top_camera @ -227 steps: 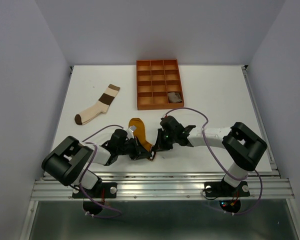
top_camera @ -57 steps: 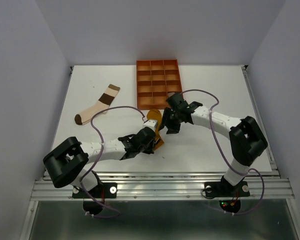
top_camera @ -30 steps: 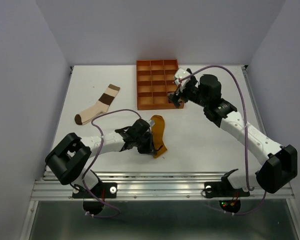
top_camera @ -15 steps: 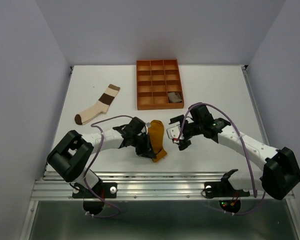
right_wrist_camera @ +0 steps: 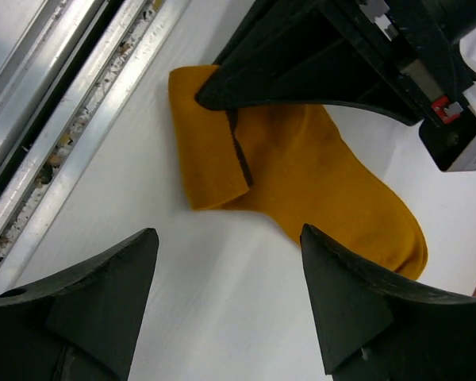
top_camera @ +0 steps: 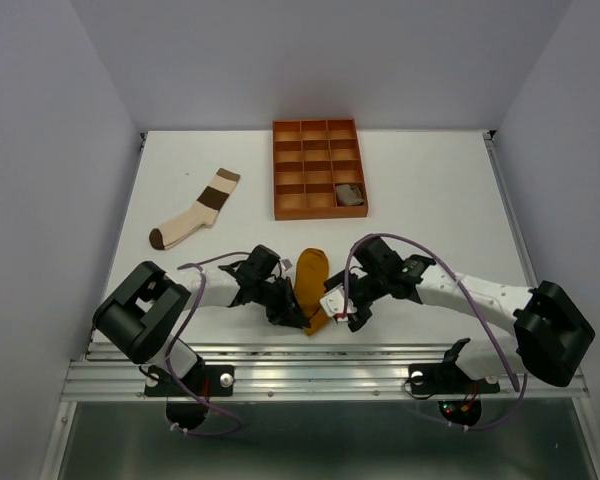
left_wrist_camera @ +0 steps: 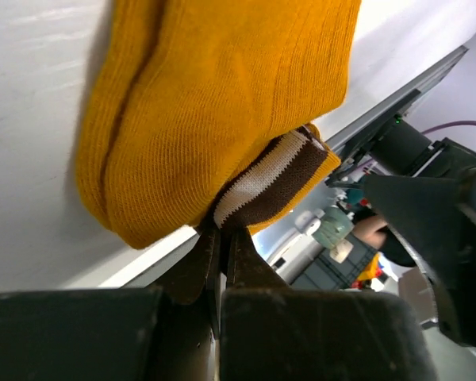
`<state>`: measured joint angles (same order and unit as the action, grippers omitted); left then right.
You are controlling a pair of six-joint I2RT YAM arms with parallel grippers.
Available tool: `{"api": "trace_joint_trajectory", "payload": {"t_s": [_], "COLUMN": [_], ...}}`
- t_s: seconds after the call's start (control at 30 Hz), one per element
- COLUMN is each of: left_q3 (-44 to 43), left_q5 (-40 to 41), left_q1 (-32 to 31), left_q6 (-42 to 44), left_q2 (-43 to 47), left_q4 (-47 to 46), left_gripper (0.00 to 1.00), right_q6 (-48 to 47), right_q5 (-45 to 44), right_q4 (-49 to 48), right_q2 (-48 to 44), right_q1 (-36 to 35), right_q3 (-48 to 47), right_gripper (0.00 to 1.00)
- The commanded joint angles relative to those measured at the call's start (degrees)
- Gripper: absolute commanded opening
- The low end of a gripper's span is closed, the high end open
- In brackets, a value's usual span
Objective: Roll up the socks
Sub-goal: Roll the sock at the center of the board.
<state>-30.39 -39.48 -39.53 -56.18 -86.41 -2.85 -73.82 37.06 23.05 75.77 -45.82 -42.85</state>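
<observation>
1. The mustard sock (top_camera: 311, 272) is found near the front edge of the table (top_camera: 430, 200), cuff end folded over.
2. The fold is clamped by the left gripper (left_wrist_camera: 220, 238); the right gripper (right_wrist_camera: 226, 246) is held spread just beside.
3. Rolling is judged barely begun; the fold must next be turned onward.

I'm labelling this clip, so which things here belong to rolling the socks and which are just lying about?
Job: mustard sock, cuff pinched by the left gripper; right gripper, open, near it; brown-cream-white sock, lying flat; taupe sock, bundled in a tray compartment.
Lying about: orange compartment tray; white table.
</observation>
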Motion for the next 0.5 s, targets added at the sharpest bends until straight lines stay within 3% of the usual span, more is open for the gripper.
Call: {"api": "trace_joint_trajectory", "payload": {"t_s": [0.0,0.2,0.47], "left_q3": [2.1,5.6,5.9], "left_q5": [-2.5,-5.5,-7.0], "left_q1": [0.9,1.8,2.6], "left_q6": [-3.0,-6.8,-6.6], "left_q2": [1.3,0.8,-0.2], "left_q4": [-2.9,-10.1,-10.8], "left_gripper": [0.0,0.0,0.0], "right_q6": [2.4,3.0,2.6], "right_q5": [-0.3,-3.3,-4.5], "right_q4": [-4.6,-9.7,-14.0], "right_q2": [0.7,3.1,5.4], "right_q1": [-2.5,-6.7,-8.6], "right_q3": [0.6,2.6,3.9], "right_gripper": [0.74,0.7,0.65]}}
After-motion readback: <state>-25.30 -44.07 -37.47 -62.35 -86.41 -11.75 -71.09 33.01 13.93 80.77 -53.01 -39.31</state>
